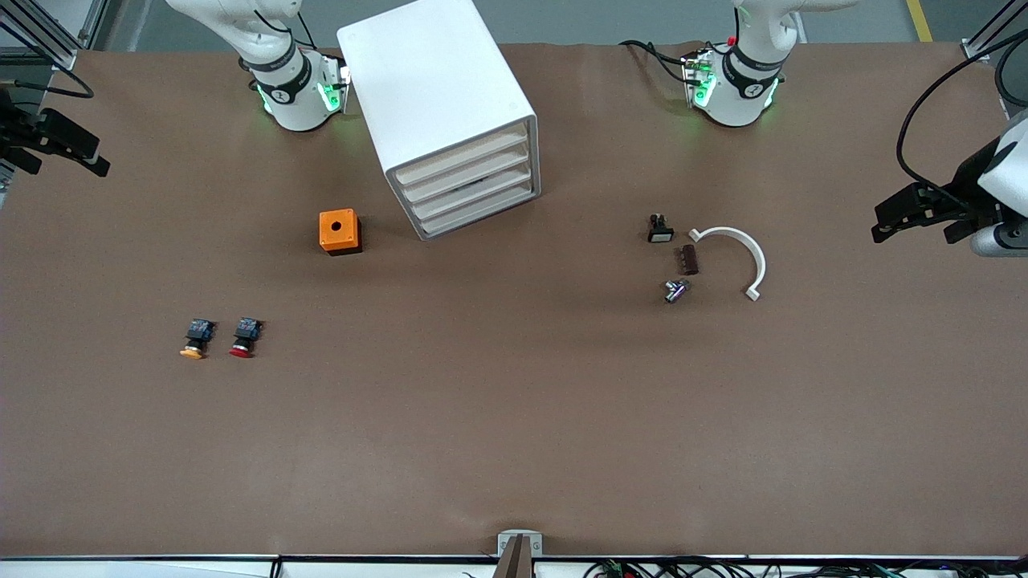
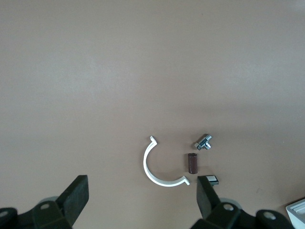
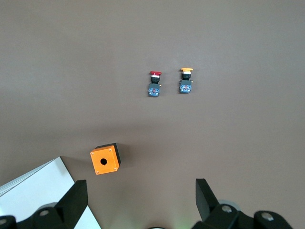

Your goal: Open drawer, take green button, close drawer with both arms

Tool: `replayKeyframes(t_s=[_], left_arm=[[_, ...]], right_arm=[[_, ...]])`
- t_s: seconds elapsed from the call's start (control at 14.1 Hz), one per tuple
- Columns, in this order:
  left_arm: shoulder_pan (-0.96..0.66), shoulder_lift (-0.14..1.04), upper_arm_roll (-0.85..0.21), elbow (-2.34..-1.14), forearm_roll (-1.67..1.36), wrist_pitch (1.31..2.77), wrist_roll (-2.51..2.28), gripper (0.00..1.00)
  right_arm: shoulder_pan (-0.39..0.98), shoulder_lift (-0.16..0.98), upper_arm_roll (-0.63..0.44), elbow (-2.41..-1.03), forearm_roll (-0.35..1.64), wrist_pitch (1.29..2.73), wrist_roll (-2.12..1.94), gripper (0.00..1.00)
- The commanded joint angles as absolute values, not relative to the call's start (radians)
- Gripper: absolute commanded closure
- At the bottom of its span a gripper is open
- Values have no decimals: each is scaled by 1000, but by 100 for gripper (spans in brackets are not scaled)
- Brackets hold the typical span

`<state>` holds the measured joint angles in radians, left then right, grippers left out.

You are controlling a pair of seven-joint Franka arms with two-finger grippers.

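The white drawer cabinet (image 1: 450, 120) stands between the two arm bases, and all of its drawer fronts (image 1: 470, 189) are shut. The green button is out of view. My left gripper (image 1: 899, 221) hangs high over the left arm's end of the table. In the left wrist view it (image 2: 141, 191) is open, with only bare table between its fingers (image 2: 76, 193). Over the right arm's end of the table hangs my right gripper (image 1: 76, 152). It (image 3: 141, 191) is also open and holds nothing.
An orange box with a hole (image 1: 339, 231) sits beside the cabinet. A yellow-capped button (image 1: 195, 339) and a red-capped button (image 1: 244, 337) lie nearer the front camera. Toward the left arm's end lie a white curved clip (image 1: 743, 253), a brown part (image 1: 688, 260), a metal fitting (image 1: 675, 290) and a black switch (image 1: 659, 229).
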<state>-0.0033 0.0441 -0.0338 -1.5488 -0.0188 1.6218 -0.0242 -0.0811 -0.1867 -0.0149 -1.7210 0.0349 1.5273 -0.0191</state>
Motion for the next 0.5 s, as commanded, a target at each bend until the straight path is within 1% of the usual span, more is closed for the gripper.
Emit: replayKeyframes(t_s=[0.0,0.43], left_arm=[[-8,51,-31,-1532,-5,1603,-20,0],[-8,52,-29,-1528,-9,1603,-28,0]], right_arm=[[-83,-202,-14,-1727,43,1523,-29,0],[-83,-201,-14,-1727,43,1525,-29,0]])
